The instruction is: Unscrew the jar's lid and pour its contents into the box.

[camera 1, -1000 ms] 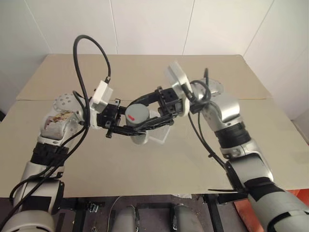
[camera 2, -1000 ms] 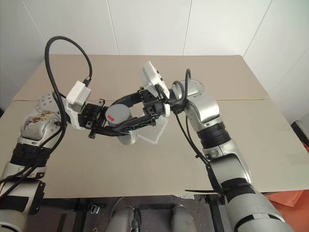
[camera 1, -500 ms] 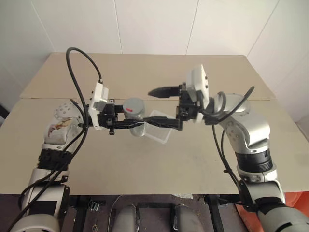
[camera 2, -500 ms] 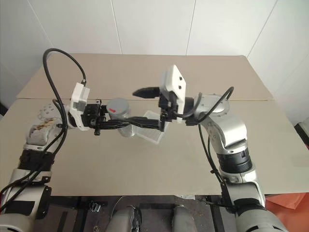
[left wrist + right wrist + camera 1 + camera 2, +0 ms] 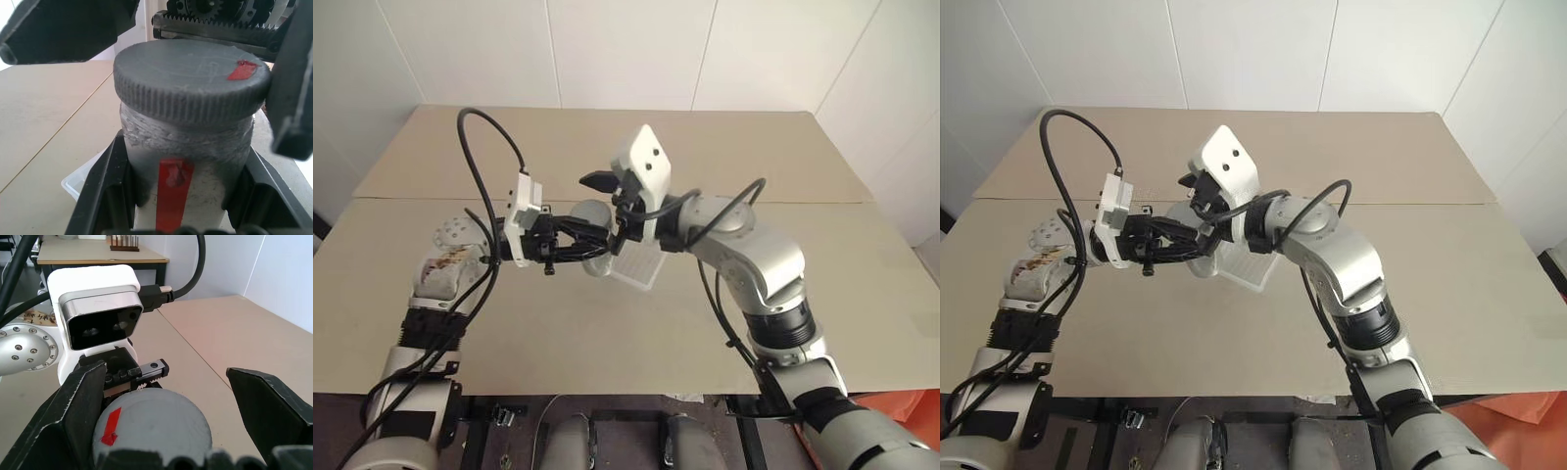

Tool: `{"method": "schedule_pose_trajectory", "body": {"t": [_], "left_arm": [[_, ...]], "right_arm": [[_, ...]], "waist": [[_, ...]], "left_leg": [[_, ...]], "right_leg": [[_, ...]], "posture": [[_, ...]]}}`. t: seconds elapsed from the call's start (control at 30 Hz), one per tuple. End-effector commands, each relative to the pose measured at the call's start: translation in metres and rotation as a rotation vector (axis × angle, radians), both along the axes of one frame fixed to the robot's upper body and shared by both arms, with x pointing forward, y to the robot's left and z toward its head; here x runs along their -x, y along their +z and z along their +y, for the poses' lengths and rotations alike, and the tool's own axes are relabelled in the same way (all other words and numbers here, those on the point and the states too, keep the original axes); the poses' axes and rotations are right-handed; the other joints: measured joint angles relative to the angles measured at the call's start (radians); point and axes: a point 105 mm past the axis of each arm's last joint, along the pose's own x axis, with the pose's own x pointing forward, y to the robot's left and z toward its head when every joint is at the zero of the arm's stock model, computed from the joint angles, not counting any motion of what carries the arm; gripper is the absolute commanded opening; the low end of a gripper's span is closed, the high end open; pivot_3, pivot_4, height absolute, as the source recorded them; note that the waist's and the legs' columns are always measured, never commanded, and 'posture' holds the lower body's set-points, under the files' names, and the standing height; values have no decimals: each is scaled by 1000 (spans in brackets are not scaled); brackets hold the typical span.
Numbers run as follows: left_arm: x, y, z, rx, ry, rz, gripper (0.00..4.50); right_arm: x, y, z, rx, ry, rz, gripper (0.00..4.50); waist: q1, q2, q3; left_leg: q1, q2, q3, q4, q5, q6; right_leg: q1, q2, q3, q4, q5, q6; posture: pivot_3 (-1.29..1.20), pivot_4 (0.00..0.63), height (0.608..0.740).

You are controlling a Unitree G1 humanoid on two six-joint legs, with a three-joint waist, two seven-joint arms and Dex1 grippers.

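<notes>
Head-camera views show the left gripper clamped level around a small jar above a tan table, with the right gripper reaching in from the opposite side, its fingers spread wide on either side of the jar's top, and a clear plastic box lying on the table just beyond and below the jar. Left wrist view: the jar, red strip on its side, sits squeezed between this gripper's two black fingers, its grey lid on, the other gripper's dark fingers beside the lid without gripping it, a corner of the box behind. Right wrist view: the lid with its red mark lies between this gripper's wide-apart fingers.
</notes>
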Motion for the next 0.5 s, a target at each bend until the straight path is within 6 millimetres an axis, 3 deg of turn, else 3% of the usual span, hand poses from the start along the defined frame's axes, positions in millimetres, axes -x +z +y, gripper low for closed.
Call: {"method": "schedule_pose_trajectory", "body": {"t": [0.03, 0.3, 0.5], "left_arm": [[7, 21, 12, 17, 0, -74, 1929], [10, 26, 23, 1, 19, -79, 1929], [14, 26, 28, -7, 26, -73, 1929]], "right_arm": [[-11, 6, -29, 0, -78, -47, 4466], [-30, 6, -67, 22, -196, -48, 4466], [-30, 14, -79, -2, -220, -76, 4466]], "waist": [[0, 0, 0], [-1, 0, 0], [0, 0, 0]], "left_leg": [[0, 0, 0, 0, 0, 0], [0, 0, -1, 0, 0, 0], [0, 0, 0, -1, 0, 0]], "right_leg": [[0, 0, 0, 0, 0, 0], [0, 0, 0, 0, 0, 0], [-2, 0, 0, 0, 0, 0]], "posture": [[0, 150, 740], [0, 150, 740], [0, 150, 740]]}}
